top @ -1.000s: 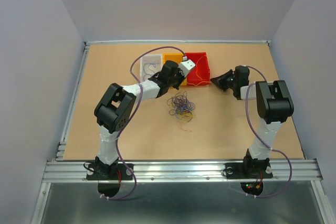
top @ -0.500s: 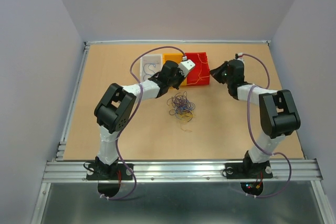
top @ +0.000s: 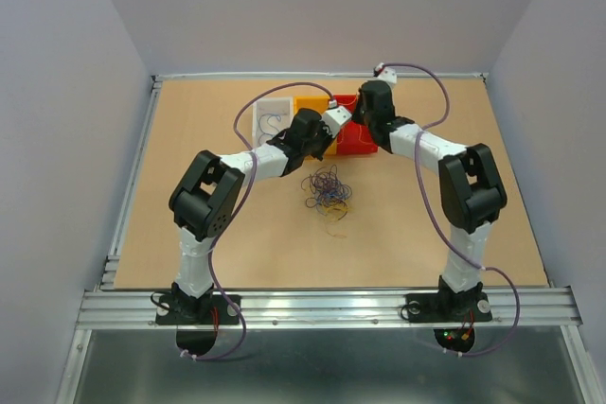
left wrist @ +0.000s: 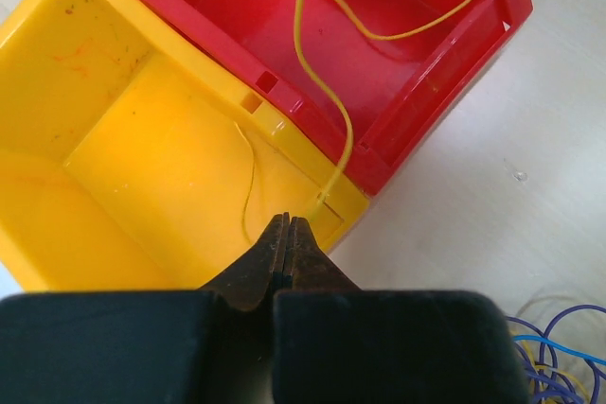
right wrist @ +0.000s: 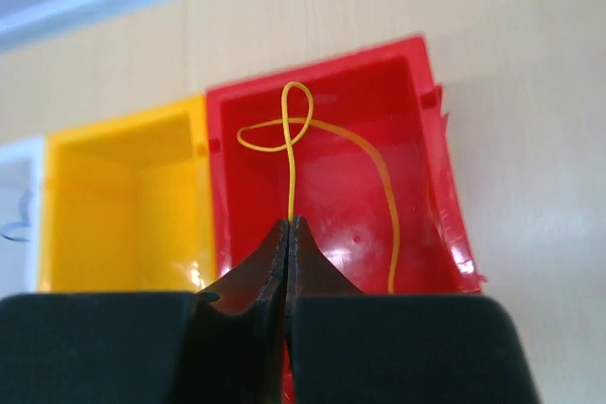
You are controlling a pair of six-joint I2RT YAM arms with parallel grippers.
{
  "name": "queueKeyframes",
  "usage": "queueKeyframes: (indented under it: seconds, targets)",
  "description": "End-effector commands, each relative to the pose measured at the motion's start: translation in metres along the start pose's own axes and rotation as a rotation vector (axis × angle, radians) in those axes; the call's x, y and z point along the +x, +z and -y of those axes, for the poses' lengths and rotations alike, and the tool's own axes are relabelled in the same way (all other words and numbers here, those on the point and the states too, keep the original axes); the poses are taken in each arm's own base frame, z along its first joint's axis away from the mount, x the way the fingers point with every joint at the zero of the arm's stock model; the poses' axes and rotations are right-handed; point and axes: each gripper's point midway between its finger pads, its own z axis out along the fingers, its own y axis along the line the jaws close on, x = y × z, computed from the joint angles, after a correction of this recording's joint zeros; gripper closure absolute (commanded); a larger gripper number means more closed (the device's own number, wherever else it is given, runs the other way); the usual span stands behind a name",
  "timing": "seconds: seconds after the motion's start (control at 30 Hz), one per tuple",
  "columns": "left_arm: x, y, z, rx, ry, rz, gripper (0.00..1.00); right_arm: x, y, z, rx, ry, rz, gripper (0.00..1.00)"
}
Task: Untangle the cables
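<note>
A tangle of blue, yellow and dark cables (top: 327,186) lies on the table in front of the bins; its edge shows in the left wrist view (left wrist: 554,342). My right gripper (top: 365,128) (right wrist: 289,221) hangs over the red bin (top: 352,142) (right wrist: 417,139), shut on a yellow cable (right wrist: 292,167) that loops inside the bin. My left gripper (top: 329,142) (left wrist: 287,219) is shut over the near corner of the yellow bin (top: 308,104) (left wrist: 142,139). The yellow cable (left wrist: 327,92) runs over the red bin's rim (left wrist: 417,92) and ends by those tips. I cannot tell if it is pinched.
A white bin (top: 272,115) (right wrist: 19,177) left of the yellow bin holds a blue wire (right wrist: 14,229). The three bins stand side by side at the far middle of the table. Both arms meet close together over the bins.
My right gripper has swung left from beside the red bin to over it, carrying the yellow cable. The left arm has not moved.
</note>
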Motion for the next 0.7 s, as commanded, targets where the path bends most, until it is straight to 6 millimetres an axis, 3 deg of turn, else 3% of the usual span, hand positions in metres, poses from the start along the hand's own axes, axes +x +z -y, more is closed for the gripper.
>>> queueKeyframes:
  seconds: [0.0,0.03,0.07,0.1,0.23,0.33,0.43,0.5,0.67]
  targets:
    - [-0.046,-0.020,-0.009,-0.026,-0.002,0.112,1.00,0.031,0.018,0.012,0.116,-0.156,-0.118,0.99]
    - [-0.045,-0.021,-0.013,-0.033,-0.010,0.112,1.00,0.066,0.026,0.023,0.139,-0.207,-0.231,0.99]
    - [-0.048,-0.023,-0.014,-0.032,-0.015,0.119,1.00,0.059,0.035,0.013,0.131,-0.208,-0.233,0.99]
    - [-0.047,-0.024,-0.016,-0.034,-0.027,0.118,1.00,0.094,0.039,0.031,0.192,-0.250,-0.338,0.99]
    - [-0.050,-0.031,-0.031,-0.053,-0.088,0.136,1.00,0.126,0.046,0.038,0.214,-0.254,-0.439,0.99]
    - [-0.051,-0.037,-0.048,-0.048,-0.160,0.157,1.00,0.128,0.044,0.034,0.196,-0.239,-0.451,0.96]
    - [-0.054,-0.043,-0.060,-0.029,-0.211,0.184,1.00,0.116,0.036,0.031,0.191,-0.224,-0.431,0.92]
    - [-0.059,-0.049,-0.062,-0.011,-0.218,0.209,1.00,0.102,0.030,0.025,0.175,-0.210,-0.406,0.90]
    - [-0.062,-0.055,-0.057,0.024,-0.205,0.227,0.99,0.099,0.020,0.027,0.177,-0.198,-0.394,0.84]
